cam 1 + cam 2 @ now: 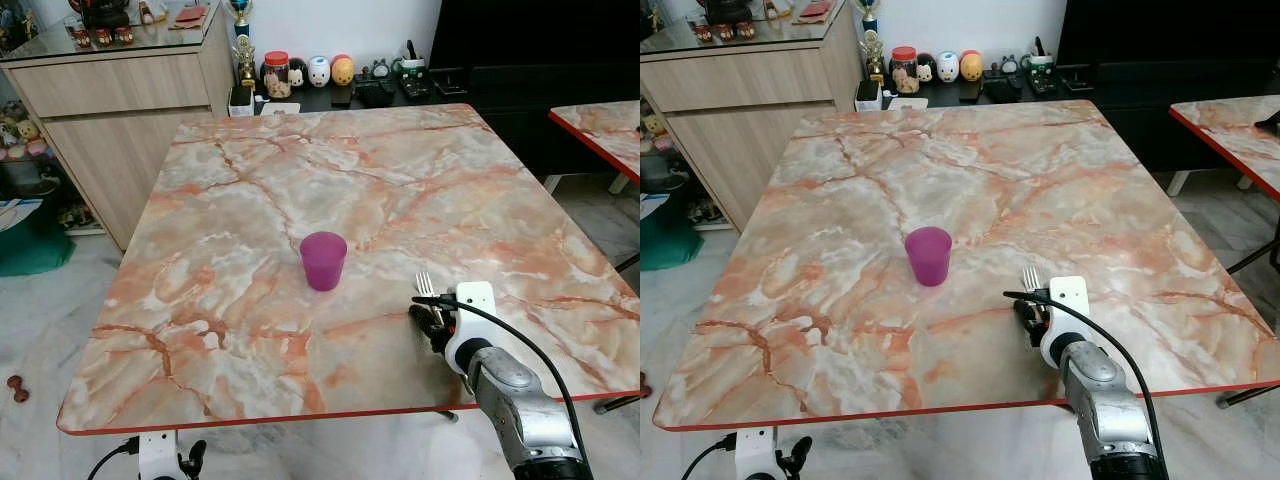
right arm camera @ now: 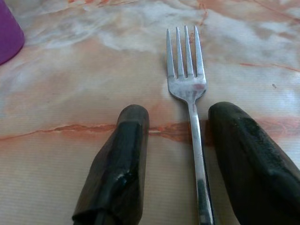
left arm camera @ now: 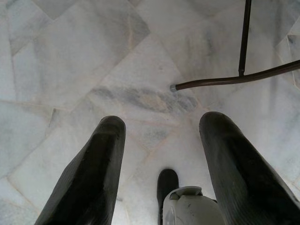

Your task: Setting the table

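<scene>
At the far left a wooden cabinet (image 1: pixel 120 100) stands against the wall, beyond the table's far left corner. Below the near left corner of the table (image 1: pixel 250 200), the left gripper (image 3: pixel 159 159) hangs idle over the pale tiled floor (image 3: pixel 70 61); its two black fingers (image 3: pixel 89 178) stand wide apart with nothing between them, and a thin dark metal leg (image 3: pixel 234 77) crosses the floor beyond them.

The marble-patterned table has a red rim and fills the middle of the scene. A purple cup (image 1: pixel 323 260) stands upright near the centre of the top, a little toward the near edge, apart from everything else.

Right of the cup, close to the near edge and toward the near right corner, a silver fork (image 2: pixel 190 93) lies flat on the top with its tines pointing to the far edge. The right gripper (image 2: pixel 176 154) rests low over the fork's handle, fingers spread on either side of it. The handle runs near the inner face of one finger (image 2: pixel 248 154); the other finger (image 2: pixel 119 159) stands clear of it. The fingers are not closed on the fork.

Along the wall past the far edge, a low dark shelf (image 1: pixel 400 95) carries jars and small figures. At the far right, the corner of a second table (image 1: pixel 605 125) of the same pattern shows.
</scene>
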